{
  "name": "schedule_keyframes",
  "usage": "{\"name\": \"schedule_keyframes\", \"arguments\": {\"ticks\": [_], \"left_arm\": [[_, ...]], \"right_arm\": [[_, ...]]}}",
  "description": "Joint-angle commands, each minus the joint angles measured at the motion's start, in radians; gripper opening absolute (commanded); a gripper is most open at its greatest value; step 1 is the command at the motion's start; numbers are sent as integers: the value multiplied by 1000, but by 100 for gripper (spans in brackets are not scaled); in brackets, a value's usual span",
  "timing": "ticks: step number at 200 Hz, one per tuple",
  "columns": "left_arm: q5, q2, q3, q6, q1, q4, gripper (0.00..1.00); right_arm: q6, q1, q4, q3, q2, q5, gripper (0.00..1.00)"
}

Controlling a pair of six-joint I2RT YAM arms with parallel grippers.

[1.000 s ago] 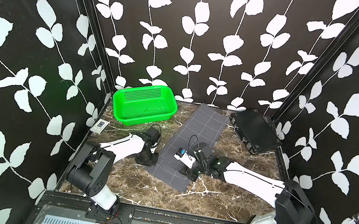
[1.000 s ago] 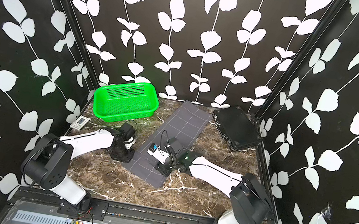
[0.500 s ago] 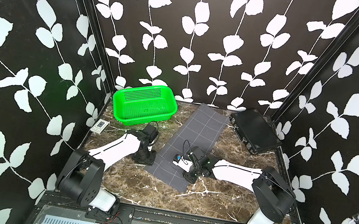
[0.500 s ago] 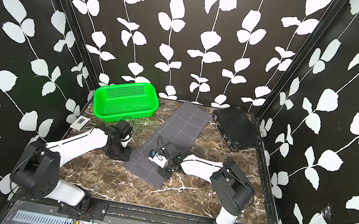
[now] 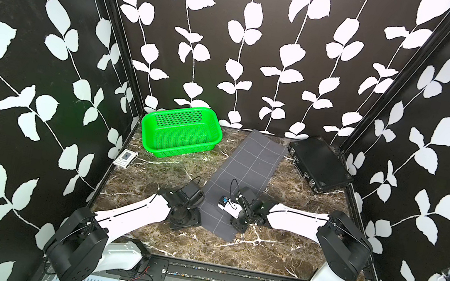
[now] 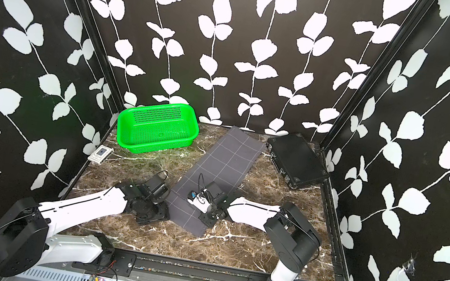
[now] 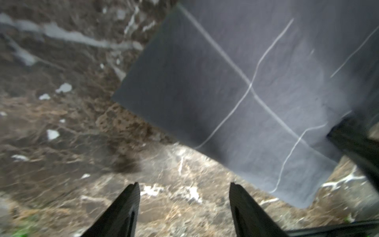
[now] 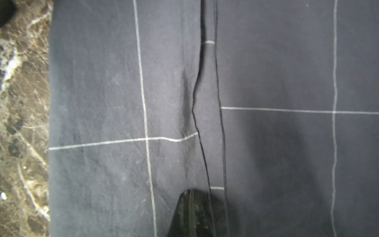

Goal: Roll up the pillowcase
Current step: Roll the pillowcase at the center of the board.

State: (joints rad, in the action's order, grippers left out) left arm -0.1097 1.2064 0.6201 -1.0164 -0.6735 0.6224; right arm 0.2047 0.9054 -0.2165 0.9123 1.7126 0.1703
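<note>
Charcoal-grey cloth with thin white grid lines, the pillowcase point(image 5: 250, 164), lies flat on the brown marble table point(image 5: 200, 245). In both top views it is a long narrow strip. It runs at a slant from the back wall toward the front, between a green basket point(image 5: 181, 152) and a black case point(image 5: 319, 163).

The right wrist view shows one layer's edge running along the strip over another layer, so the cloth seems already folded lengthwise. No curl or roll shows at either end, and the near end lies flat on the marble. By that, the rolling itself has not yet begun and all of it is left to do.

The right gripper point(image 8: 189, 192) rests its tip on the cloth near the front end, just beside that layer edge. Its fingers are pressed together, and whether any fabric is caught between them cannot be told.

The left gripper point(image 7: 184, 186) hangs low over bare marble just beside the strip's near corner. Its fingers are spread apart and hold nothing. That view is blurred.

A likely next step is for both grippers to take the near edge and turn it over toward the back.
</note>
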Motion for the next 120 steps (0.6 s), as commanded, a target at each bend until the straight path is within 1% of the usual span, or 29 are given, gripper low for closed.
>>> {"name": "schedule_keyframes", "arguments": {"ticks": [1, 16, 19, 38, 54, 70, 88, 98, 120], "left_arm": [[24, -26, -66, -182, -7, -174, 70], [60, -28, -102, -259, -20, -232, 70], [64, -30, -110, -278, -50, -249, 70], [101, -26, -163, -397, -107, -332, 70], [156, -23, -191, -462, -155, -383, 69], [187, -11, -195, -468, -161, -416, 67], [168, 37, -190, -477, -163, -423, 65], [164, 53, -202, -498, -171, -450, 61], [186, 66, -197, -509, -172, -440, 49]], "right_arm": [[-26, 10, -57, -45, 0, -27, 3], [-35, 10, -55, -54, -7, -39, 3], [-37, 10, -56, -55, -7, -40, 3], [-53, 9, -53, -58, -5, -38, 3], [-65, 10, -48, -56, -2, -34, 3], [-68, 10, -51, -52, 2, -34, 3], [-66, 10, -56, -49, 2, -34, 3], [-61, 8, -62, -47, -1, -38, 3], [-55, 5, -69, -49, -12, -44, 3]]}}
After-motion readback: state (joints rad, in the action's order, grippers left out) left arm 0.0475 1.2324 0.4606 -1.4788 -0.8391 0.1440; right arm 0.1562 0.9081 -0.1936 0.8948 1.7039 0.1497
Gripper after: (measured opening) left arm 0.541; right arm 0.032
